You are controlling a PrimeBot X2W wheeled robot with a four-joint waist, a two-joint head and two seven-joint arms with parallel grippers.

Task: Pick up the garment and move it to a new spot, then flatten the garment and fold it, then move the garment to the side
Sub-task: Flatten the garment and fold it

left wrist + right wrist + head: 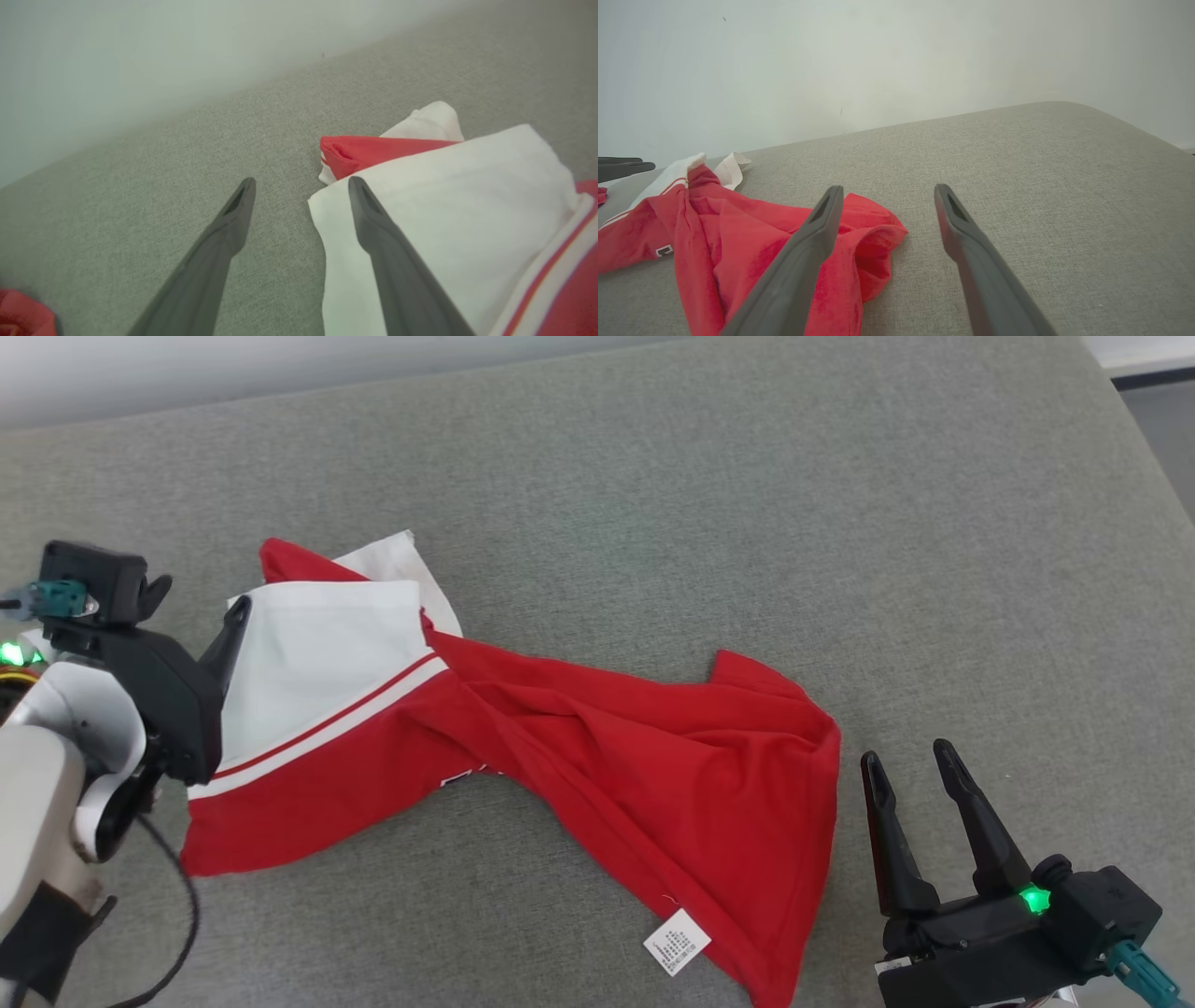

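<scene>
Garment point(597, 747) lies twisted and unfolded toward the grey cushion's point(747, 476) left edge. Left gripper point(301, 182) and right gripper point(906, 753) flank it, jaws wide, empty. Flattening, folding and setting aside outstanding.

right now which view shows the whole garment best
The head view: the garment lies there end to end. The left wrist view gives its white end close up, the right wrist view mostly its crumpled red end.
</scene>
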